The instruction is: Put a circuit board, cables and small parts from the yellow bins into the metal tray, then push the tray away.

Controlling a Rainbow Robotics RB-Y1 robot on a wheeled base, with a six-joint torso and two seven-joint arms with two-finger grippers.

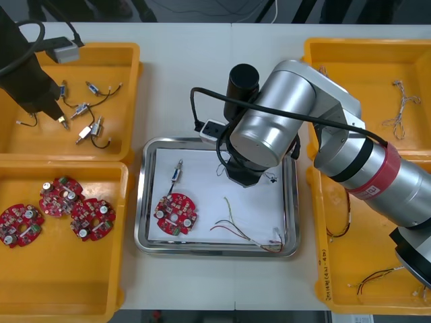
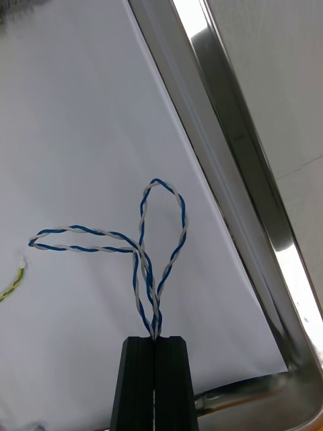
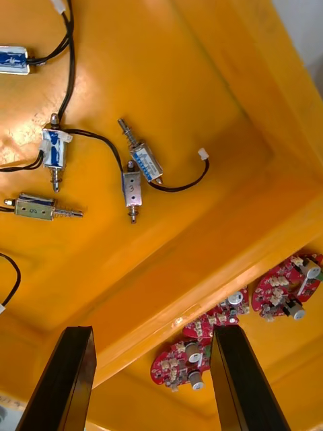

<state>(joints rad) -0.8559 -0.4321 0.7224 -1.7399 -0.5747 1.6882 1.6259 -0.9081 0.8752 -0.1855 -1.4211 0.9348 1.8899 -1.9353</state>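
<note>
Front view: the bulky silver right arm (image 1: 269, 124) is blocking the far right part of the shiny metal tray (image 1: 139, 202) and the right gripper (image 2: 155, 338) beneath it. At the right wrist, the closed jaws are swallowing the ends of the twisted blue and white cable (image 2: 145, 222), and a thin yellow cable (image 2: 13, 283) is running off the edge. At the left wrist, a small metal part (image 3: 12, 59) is being cropped, and one black finger of the left gripper (image 3: 151, 331) is overlapping a round red circuit board (image 3: 178, 360).

The right arm (image 1: 337, 145) reaches in from the right side of the metal tray (image 1: 140, 202), its silver elbow above the right yellow bins and its wrist turned straight down over the tray's far half. The right gripper (image 2: 155, 339) has its fingers pressed together on a twisted blue and white cable (image 2: 153, 306). The left gripper (image 3: 151, 331) hangs well left of the tray, beyond its far corner, fingers spread apart
</note>
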